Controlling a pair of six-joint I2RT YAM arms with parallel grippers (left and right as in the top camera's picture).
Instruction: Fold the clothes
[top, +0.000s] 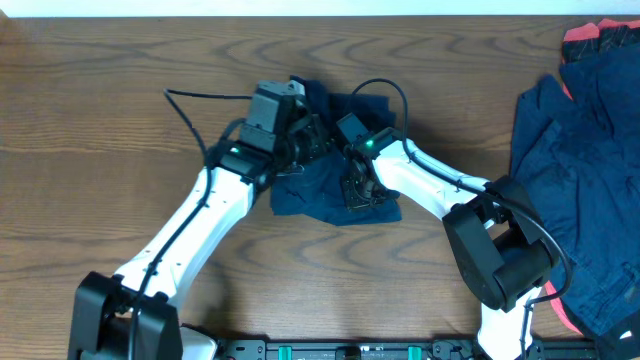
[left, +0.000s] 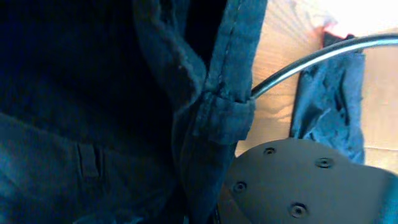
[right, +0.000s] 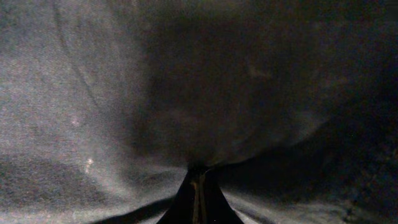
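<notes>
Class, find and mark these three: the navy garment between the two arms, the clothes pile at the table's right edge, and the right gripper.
navy garment (top: 305, 197), overhead view, lower left flat part.
clothes pile (top: 590, 170), overhead view, middle of the blue fabric.
right gripper (right: 198, 177), right wrist view, between its shut fingertips.

Overhead: we look straight down on the table (top: 100, 90) from well above, with the left arm (top: 200, 225) and right arm (top: 430, 185) reaching in from the bottom edge. Left wrist: we sit tight against the navy garment (left: 93, 93), facing across it toward the right arm and the clothes pile at right. Right wrist: even closer, cloth fills the frame. All three share that garment.
</notes>
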